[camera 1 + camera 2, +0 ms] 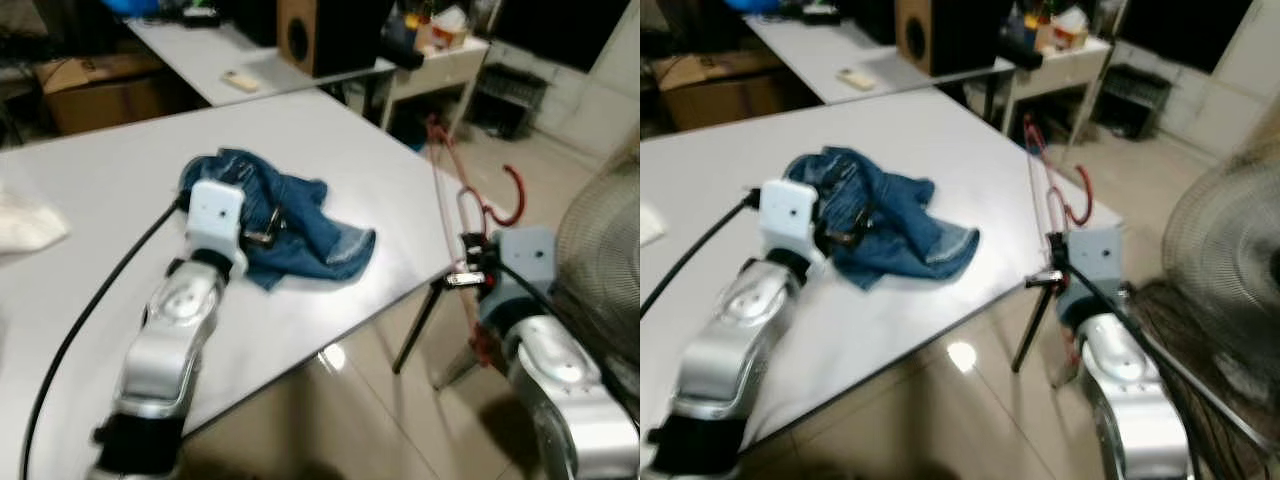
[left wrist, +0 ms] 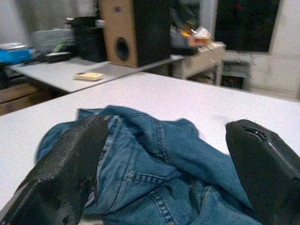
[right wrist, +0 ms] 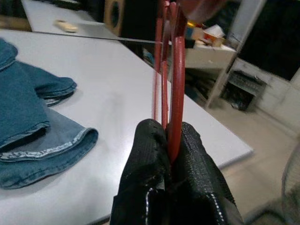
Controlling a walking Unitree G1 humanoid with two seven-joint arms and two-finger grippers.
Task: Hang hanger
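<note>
A red wire hanger (image 3: 176, 70) stands upright off the table's right edge, its hook (image 1: 515, 195) curling to the right. My right gripper (image 3: 171, 140) is shut on the hanger's wire near the hook, beside the table corner (image 1: 468, 262). A crumpled pair of blue jeans (image 1: 300, 235) lies in the middle of the white table (image 1: 120, 170). My left gripper (image 2: 166, 129) is open just above the near side of the jeans, its fingers (image 2: 70, 173) spread either side of the denim without gripping it.
A wooden speaker (image 1: 320, 35) sits on a second table (image 1: 200, 50) behind. At the right stands a floor fan (image 1: 600, 240), with a black stand leg (image 1: 415, 330) under the table edge. A white cloth (image 1: 25, 225) lies at the table's left, behind it a cardboard box (image 1: 90, 90).
</note>
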